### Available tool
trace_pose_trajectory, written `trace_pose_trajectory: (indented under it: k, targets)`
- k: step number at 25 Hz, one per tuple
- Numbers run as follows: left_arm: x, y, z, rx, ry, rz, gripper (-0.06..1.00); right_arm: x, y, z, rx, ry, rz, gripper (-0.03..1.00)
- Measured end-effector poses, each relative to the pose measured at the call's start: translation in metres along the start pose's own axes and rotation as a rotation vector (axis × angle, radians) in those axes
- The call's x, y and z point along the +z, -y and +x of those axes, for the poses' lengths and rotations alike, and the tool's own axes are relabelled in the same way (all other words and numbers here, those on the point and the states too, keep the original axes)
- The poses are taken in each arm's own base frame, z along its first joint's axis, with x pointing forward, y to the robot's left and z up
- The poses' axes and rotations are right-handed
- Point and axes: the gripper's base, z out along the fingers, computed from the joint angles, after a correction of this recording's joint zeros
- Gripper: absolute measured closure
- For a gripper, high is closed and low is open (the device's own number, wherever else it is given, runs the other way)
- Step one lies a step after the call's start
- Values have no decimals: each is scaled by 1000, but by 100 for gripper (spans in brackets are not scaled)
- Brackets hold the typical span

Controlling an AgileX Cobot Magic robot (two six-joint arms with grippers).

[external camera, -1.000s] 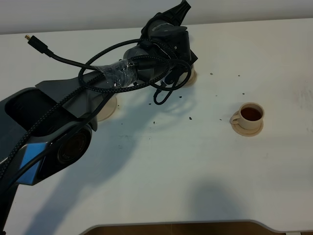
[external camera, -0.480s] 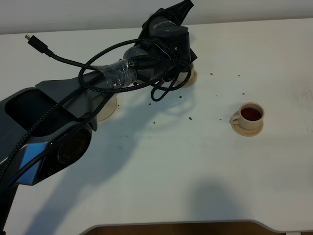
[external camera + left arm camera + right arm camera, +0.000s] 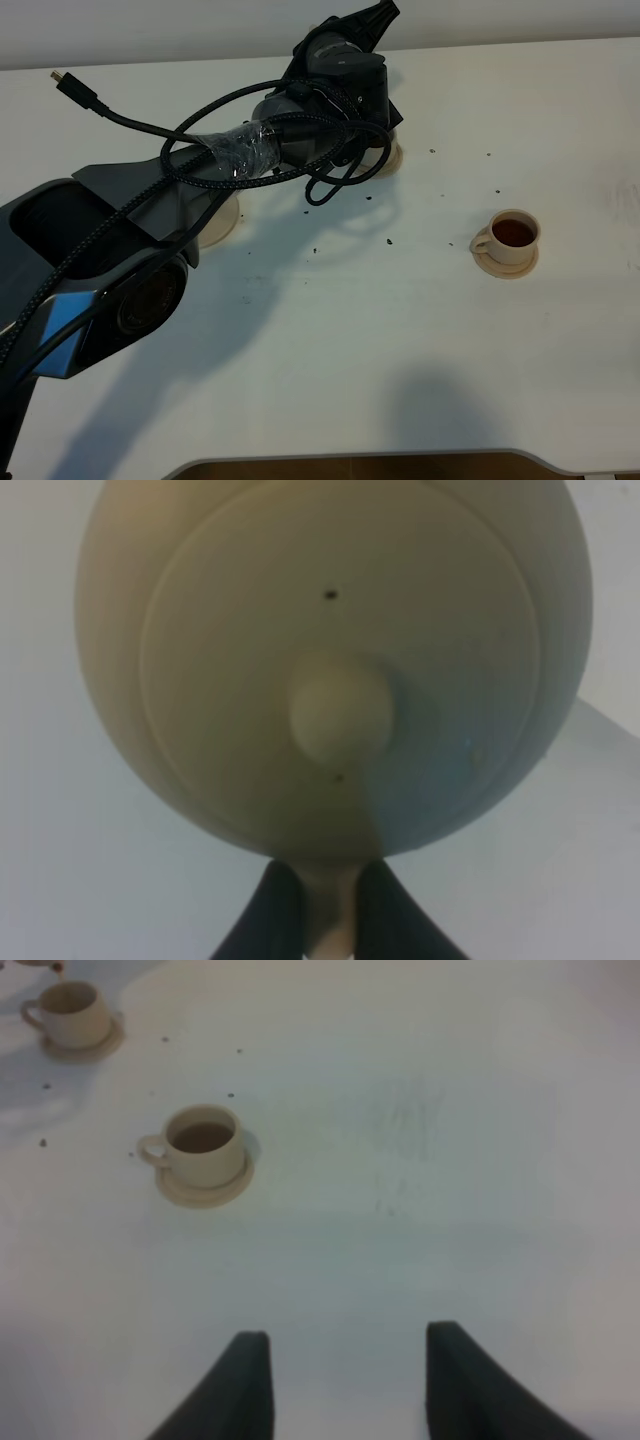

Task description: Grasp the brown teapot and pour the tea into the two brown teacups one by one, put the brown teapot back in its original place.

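The brown teapot [image 3: 330, 630] fills the left wrist view, seen from above with its knobbed lid [image 3: 340, 720]. My left gripper [image 3: 315, 920] is shut on its loop handle. In the high view the left arm [image 3: 320, 100] reaches to the table's back middle and hides the teapot. One brown teacup [image 3: 512, 236] stands on its saucer at the right, with dark tea in it. Only the saucer rim [image 3: 394, 156] of the other teacup [image 3: 72, 1015] shows under the arm. The original place, a wide saucer [image 3: 218, 226], lies bare at the left. My right gripper [image 3: 350, 1390] stands open above bare table.
Small dark specks [image 3: 388, 241] lie scattered on the white table between the cups. A loose black cable with a plug [image 3: 68, 84] trails over the back left. The table's front edge [image 3: 350, 458] runs along the bottom of the high view.
The left arm has shifted very slightly towards the back of the table and its cable loop has swung a little. The cups have not moved.
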Motion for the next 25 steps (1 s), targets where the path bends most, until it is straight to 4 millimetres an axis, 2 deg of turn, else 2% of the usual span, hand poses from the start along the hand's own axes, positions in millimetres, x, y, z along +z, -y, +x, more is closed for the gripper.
trace_pose_trajectory:
  k: [25]
  targets:
    - [0, -4, 2, 118, -19, -42, 83, 0, 0, 0, 0, 0, 0, 59]
